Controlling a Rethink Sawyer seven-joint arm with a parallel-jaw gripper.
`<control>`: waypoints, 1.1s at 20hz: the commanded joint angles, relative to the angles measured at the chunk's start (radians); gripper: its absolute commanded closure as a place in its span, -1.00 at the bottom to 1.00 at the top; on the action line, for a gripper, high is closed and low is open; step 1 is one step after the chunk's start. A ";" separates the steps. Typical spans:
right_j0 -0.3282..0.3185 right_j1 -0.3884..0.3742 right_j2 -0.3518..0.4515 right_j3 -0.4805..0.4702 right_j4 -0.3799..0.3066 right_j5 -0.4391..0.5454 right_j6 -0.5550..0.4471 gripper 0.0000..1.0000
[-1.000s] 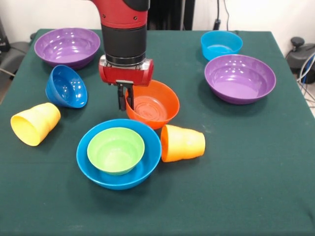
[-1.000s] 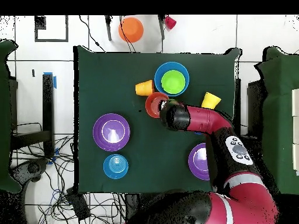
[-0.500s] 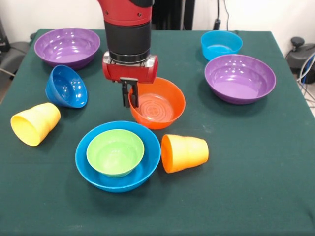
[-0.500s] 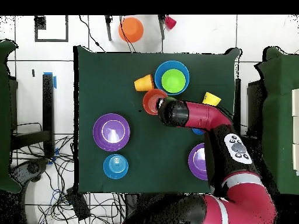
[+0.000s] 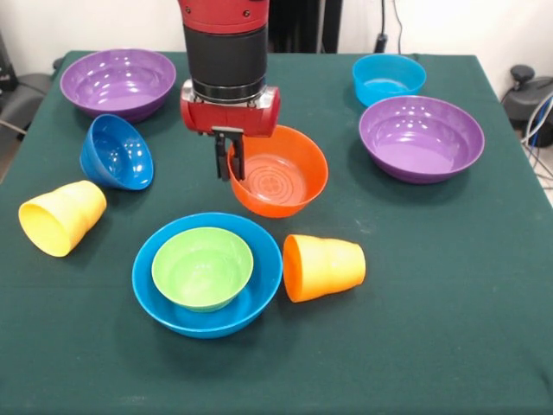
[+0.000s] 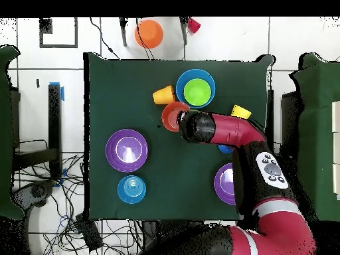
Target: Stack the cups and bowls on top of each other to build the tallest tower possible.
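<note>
Bowls are spread over the green table. Left of the jaws, a yellow cup is seen on its side, a dark blue bowl tilted, and a purple bowl behind. Below the jaws, a green bowl is nested in the large blue bowl. The gripper is closed on the near-left rim of the orange bowl, which is held tilted. An orange cup lies on its side below it. Right of the jaws, a second purple bowl and a cyan bowl are set close together.
</note>
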State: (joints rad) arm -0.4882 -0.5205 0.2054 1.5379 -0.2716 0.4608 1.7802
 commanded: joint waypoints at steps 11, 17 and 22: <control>0.046 -0.001 0.061 -0.162 0.070 0.239 0.013 1.00; 0.043 0.033 0.075 -0.204 0.082 0.248 0.014 1.00; 0.047 0.067 0.082 -0.277 0.092 0.281 -0.003 1.00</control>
State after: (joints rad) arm -0.4704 -0.5144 0.2071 1.3766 -0.1984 0.6382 1.7802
